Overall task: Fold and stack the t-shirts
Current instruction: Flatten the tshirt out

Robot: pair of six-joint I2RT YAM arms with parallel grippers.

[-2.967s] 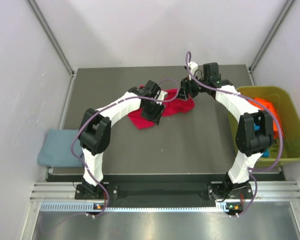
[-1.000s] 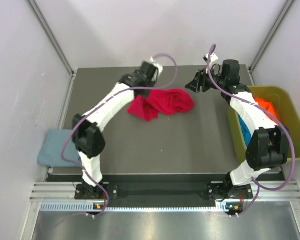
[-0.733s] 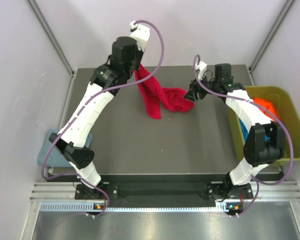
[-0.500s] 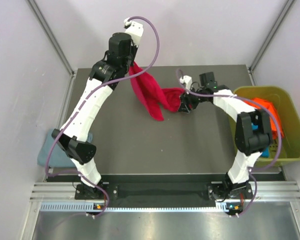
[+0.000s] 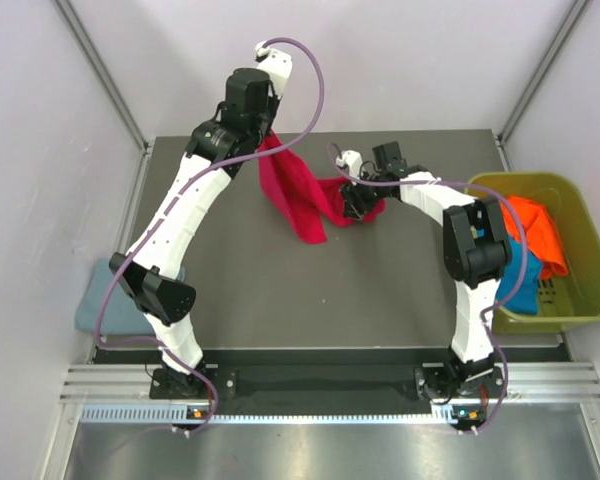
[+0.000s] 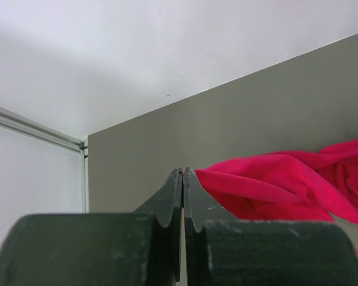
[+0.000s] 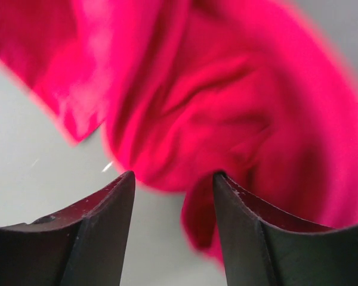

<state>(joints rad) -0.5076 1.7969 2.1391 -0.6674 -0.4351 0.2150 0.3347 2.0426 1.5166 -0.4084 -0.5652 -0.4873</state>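
- The red t-shirt [image 5: 300, 195] is pinched at one edge by the left pincer [image 6: 184, 174]. The jaws are pressed together, and the cloth comes out right beside the tips.
- The left arm is raised over the far-left part of the table [image 5: 380, 280]. This is judged to be so the shirt hangs and opens out for a flat spread.
- The right pincer [image 7: 172, 182] is spread, with the jaws set low over the bunched right end of the shirt. Nothing is gripped yet. It is judged to be lined up for a second hold so the cloth can be stretched between both arms.
- The shirt is partly lifted and partly on the table, in the far middle. A rough V is formed:
  - The long strip runs from the raised far-left corner diagonally toward the near right.
  - A shorter crumpled lobe runs right to the right pincer.
- No neck or hem direction can be told, as the cloth is too bunched.
- A grey-blue t-shirt [image 5: 115, 300] is seen lying at the left table edge, well apart.
- An orange t-shirt [image 5: 535, 225] and a turquoise t-shirt [image 5: 520, 285] are seen inside the bin [image 5: 580, 305] at right, not yet folded.
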